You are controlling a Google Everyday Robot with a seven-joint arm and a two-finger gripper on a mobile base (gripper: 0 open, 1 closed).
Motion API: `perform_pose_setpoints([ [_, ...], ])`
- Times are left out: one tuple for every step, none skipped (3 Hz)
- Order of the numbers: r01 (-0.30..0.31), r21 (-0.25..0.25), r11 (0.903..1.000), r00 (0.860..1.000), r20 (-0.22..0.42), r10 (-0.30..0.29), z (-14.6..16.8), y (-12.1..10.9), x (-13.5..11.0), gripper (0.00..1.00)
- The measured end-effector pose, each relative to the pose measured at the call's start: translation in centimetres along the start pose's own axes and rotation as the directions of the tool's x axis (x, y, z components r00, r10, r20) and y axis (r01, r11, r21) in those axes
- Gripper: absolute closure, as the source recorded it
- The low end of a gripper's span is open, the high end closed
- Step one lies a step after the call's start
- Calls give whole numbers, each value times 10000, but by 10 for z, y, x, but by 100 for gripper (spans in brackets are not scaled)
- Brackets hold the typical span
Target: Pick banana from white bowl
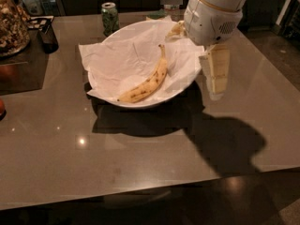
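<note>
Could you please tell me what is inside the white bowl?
White paper lines the bowl, with a banana lying on it. Anything beneath the paper is hidden. The pincer hangs outside, beside the bowl's rim.

A glossy brown worktop [140,168] carries the white bowl [161,100], which sits toward its far side and casts a dark shadow on the surface just in front of it. Behind the bowl, near the far edge, stands a green can [109,16]. Well to the left of the bowl lies a dark board [23,69], and a small dark object [48,35] stands at the board's far corner. The claw [214,74] hangs above the worktop just to the right of the bowl.
</note>
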State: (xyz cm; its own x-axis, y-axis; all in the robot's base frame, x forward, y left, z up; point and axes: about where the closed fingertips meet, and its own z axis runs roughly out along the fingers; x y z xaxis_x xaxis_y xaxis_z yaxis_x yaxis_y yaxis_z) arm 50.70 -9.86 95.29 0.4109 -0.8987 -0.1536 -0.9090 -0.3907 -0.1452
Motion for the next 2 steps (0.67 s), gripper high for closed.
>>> perform_pose_setpoints([
  [9,400,9992,10000,25,-10,0,-10,-2,0],
  [-23,718,9974,9996,272,3,2,-18,-2,0],
])
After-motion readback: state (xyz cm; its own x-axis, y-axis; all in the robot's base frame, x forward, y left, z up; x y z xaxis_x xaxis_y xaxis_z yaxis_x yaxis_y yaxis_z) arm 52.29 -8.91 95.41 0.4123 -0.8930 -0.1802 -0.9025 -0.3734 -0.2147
